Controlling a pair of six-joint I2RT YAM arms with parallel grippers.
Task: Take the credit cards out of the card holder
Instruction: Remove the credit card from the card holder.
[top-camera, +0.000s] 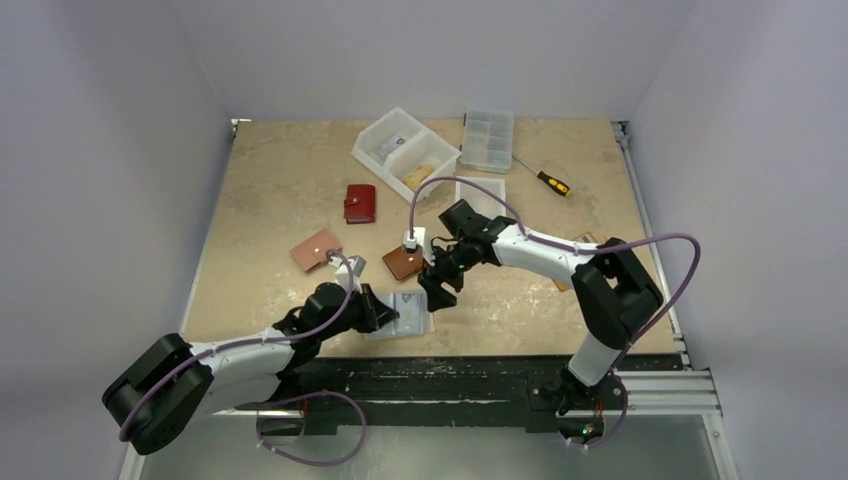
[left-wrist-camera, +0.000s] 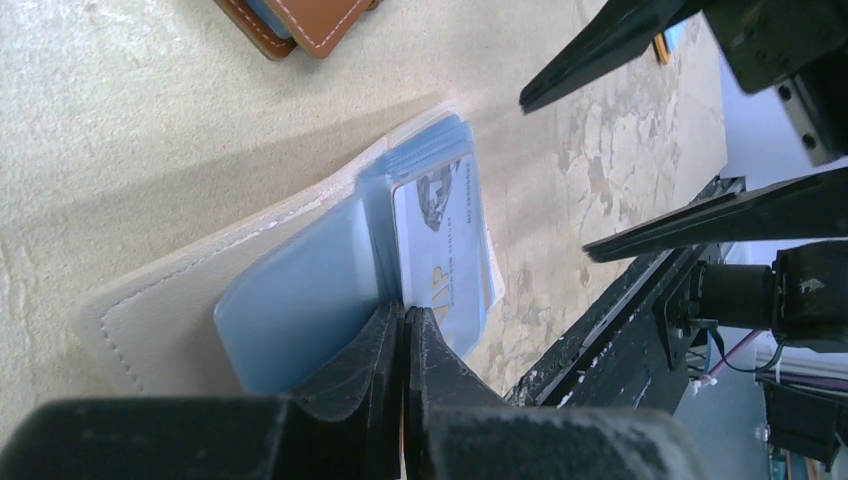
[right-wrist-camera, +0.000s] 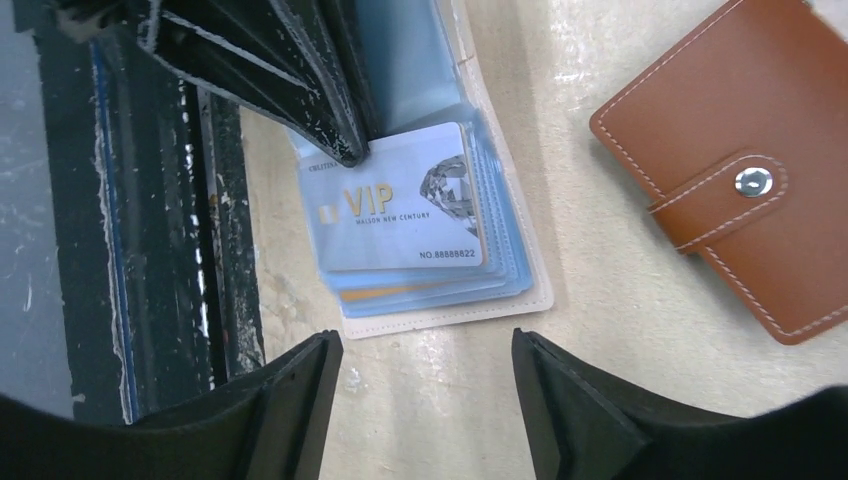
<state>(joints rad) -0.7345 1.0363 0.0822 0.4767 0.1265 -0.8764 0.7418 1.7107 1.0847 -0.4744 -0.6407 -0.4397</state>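
Note:
A white card holder (top-camera: 408, 322) lies open near the table's front edge, its light-blue sleeves fanned out. The top sleeve holds a pale blue VIP credit card (right-wrist-camera: 400, 205), which also shows in the left wrist view (left-wrist-camera: 440, 240). An orange card edge (right-wrist-camera: 400, 293) shows in a lower sleeve. My left gripper (left-wrist-camera: 405, 315) is shut, its tips pressed at the fold beside the VIP card. In the top view it (top-camera: 385, 310) sits on the holder's left half. My right gripper (right-wrist-camera: 425, 345) is open and empty, hovering just off the holder's right edge (top-camera: 435, 292).
A brown snap wallet (right-wrist-camera: 740, 180) lies just beyond the holder. A red wallet (top-camera: 360, 203) and a tan one (top-camera: 315, 250) lie further left. A white bin (top-camera: 405, 150), a clear organizer (top-camera: 487, 138) and a screwdriver (top-camera: 548, 180) are at the back. The black rail (right-wrist-camera: 150, 250) borders the table's front edge.

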